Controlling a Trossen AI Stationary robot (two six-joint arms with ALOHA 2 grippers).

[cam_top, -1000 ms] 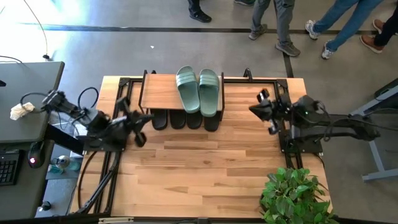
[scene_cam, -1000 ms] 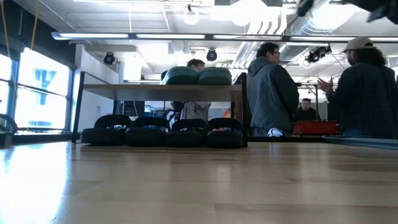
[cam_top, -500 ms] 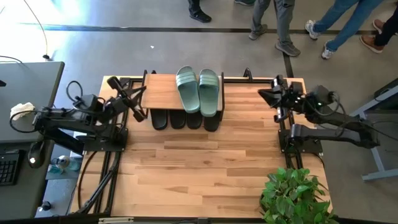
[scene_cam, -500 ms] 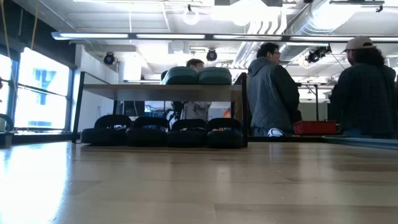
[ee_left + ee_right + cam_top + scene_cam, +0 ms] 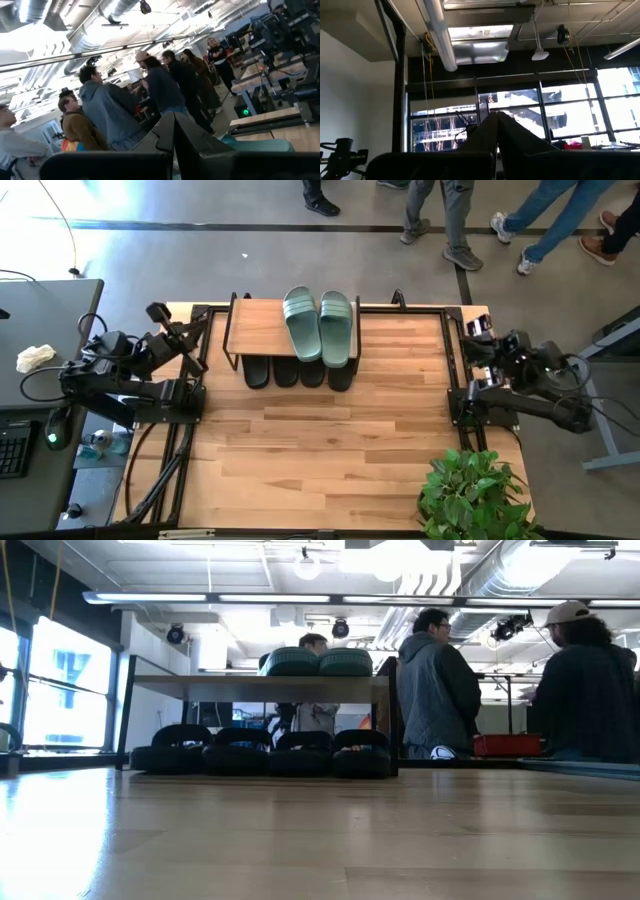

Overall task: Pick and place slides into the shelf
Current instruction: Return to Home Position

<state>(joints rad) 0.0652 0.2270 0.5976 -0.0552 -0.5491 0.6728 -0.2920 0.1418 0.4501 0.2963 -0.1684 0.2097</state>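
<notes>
Whole middle of the tabletop (image 5: 320,445) is wide open, so plenty of room in front of the shelf (image 5: 255,330). Under it, four black slides (image 5: 300,372) fill the row. On top, the green pair (image 5: 318,330) takes the right half, left half bare. Potted plant (image 5: 470,495) hogs the near-right corner.

A leafy green plant (image 5: 470,492) stands at the near right corner of the light wooden table (image 5: 330,460). A crumpled white cloth (image 5: 35,358) lies on the grey side desk (image 5: 45,305). Several standing people (image 5: 438,690) are beyond the table's far edge.
</notes>
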